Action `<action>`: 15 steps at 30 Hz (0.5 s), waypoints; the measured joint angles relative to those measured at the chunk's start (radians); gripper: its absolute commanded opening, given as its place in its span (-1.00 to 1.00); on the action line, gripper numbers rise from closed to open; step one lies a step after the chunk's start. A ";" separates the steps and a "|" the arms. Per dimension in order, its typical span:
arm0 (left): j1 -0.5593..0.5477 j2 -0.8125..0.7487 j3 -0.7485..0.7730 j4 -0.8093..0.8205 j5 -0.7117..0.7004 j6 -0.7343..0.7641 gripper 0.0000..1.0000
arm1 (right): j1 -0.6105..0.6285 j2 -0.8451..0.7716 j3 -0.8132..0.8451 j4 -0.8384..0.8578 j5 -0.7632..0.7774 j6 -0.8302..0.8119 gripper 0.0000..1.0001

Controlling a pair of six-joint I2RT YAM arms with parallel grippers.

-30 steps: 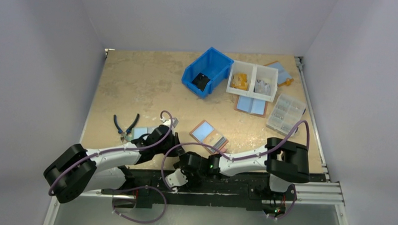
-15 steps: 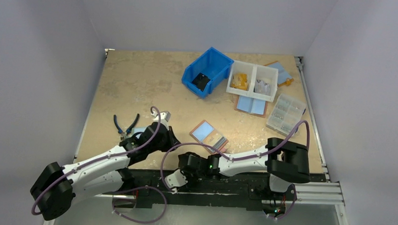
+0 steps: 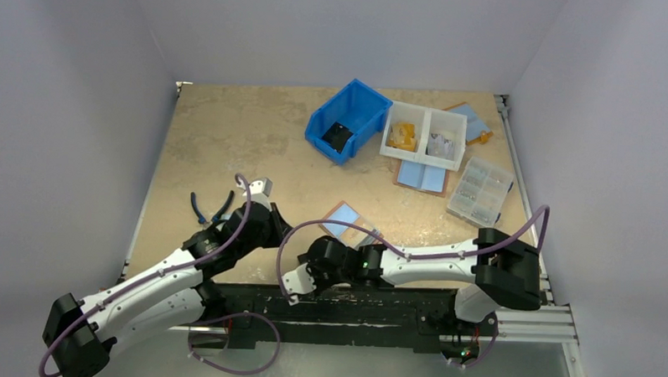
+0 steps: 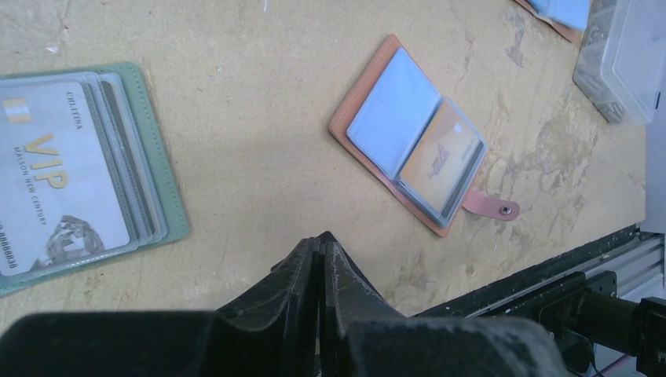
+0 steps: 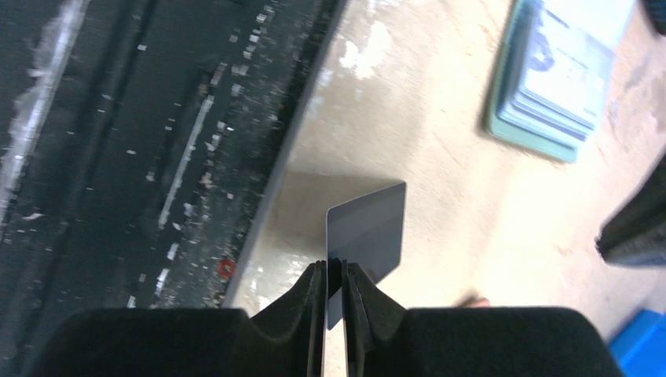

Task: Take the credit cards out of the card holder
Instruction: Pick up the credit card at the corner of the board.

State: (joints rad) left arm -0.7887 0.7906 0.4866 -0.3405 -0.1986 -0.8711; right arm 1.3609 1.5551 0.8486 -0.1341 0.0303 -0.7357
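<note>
1. The left arm (image 3: 155,279) stretches from the near left corner diagonally toward the middle. The left gripper (image 4: 321,245) has its jaws pressed together on nothing.
2. The right arm (image 3: 433,263) lies low along the near side, reaching left. The right gripper (image 5: 334,271) pinches a dark card (image 5: 369,224) by its edge.

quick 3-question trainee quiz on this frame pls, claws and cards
1. True or false: the left claw holds a card.
2. The right claw is pinching: A) a dark card; B) pliers; C) nothing.
3. What colour is the sleeved card in the open card holder?

Key: 1 false, it is shut and empty; 2 A; 3 orange.
</note>
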 measured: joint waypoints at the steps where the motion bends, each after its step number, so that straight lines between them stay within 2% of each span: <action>1: 0.000 -0.009 0.002 -0.007 -0.009 0.000 -0.84 | -0.010 -0.006 0.001 0.000 -0.001 0.001 -0.98; 5: 0.000 -0.041 0.006 -0.030 -0.037 0.001 -0.78 | -0.079 -0.049 0.004 0.001 -0.016 0.010 -1.00; 6: 0.000 -0.053 0.006 -0.034 -0.043 0.002 -0.71 | -0.099 -0.060 0.004 0.000 -0.026 0.014 -1.00; 10: 0.000 -0.099 0.006 -0.036 -0.053 0.015 -0.26 | -0.200 -0.087 0.009 -0.008 -0.098 0.041 -1.00; 15: 0.000 -0.157 -0.005 0.014 -0.045 0.027 0.44 | -0.363 -0.119 0.017 -0.041 -0.245 0.089 -1.00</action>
State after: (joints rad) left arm -0.7887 0.6338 0.4816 -0.3264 -0.2432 -0.8444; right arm 0.9977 1.4361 0.8654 -0.1753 -0.2150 -0.6468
